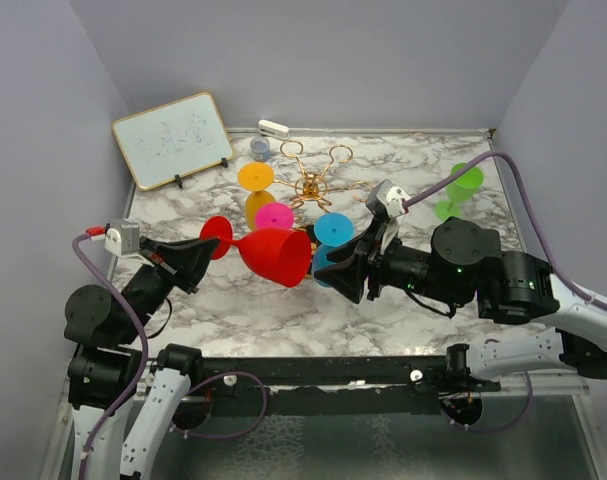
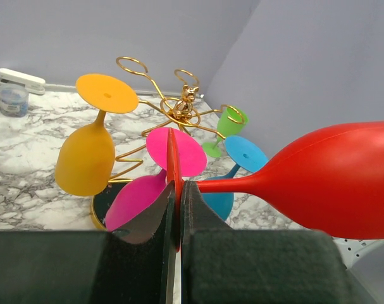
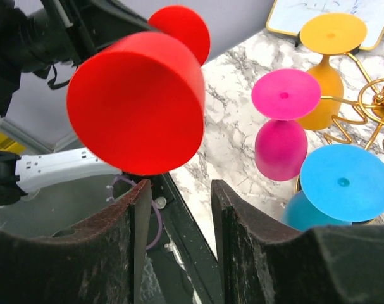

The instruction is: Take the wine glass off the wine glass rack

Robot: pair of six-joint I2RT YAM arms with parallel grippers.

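The red wine glass (image 1: pixel 278 257) lies sideways in the air over the near middle of the table, off the gold wine glass rack (image 1: pixel 313 185). My left gripper (image 1: pixel 208 250) is shut on the edge of its round foot; in the left wrist view the gripper (image 2: pixel 177 185) pinches the thin red disc, with the bowl (image 2: pixel 343 183) pointing right. My right gripper (image 1: pixel 328 272) is open and empty, just right of the bowl's mouth; in the right wrist view it (image 3: pixel 179 196) sits just below the red bowl (image 3: pixel 135 104). Orange (image 1: pixel 255 178), pink (image 1: pixel 274 216) and blue (image 1: pixel 333 230) glasses hang on the rack.
A green wine glass (image 1: pixel 461 190) stands on the marble table at the far right. A small whiteboard (image 1: pixel 173 138) leans at the back left. A small blue-grey jar (image 1: pixel 260 148) and a white object (image 1: pixel 273 128) sit at the back edge. Grey walls enclose three sides.
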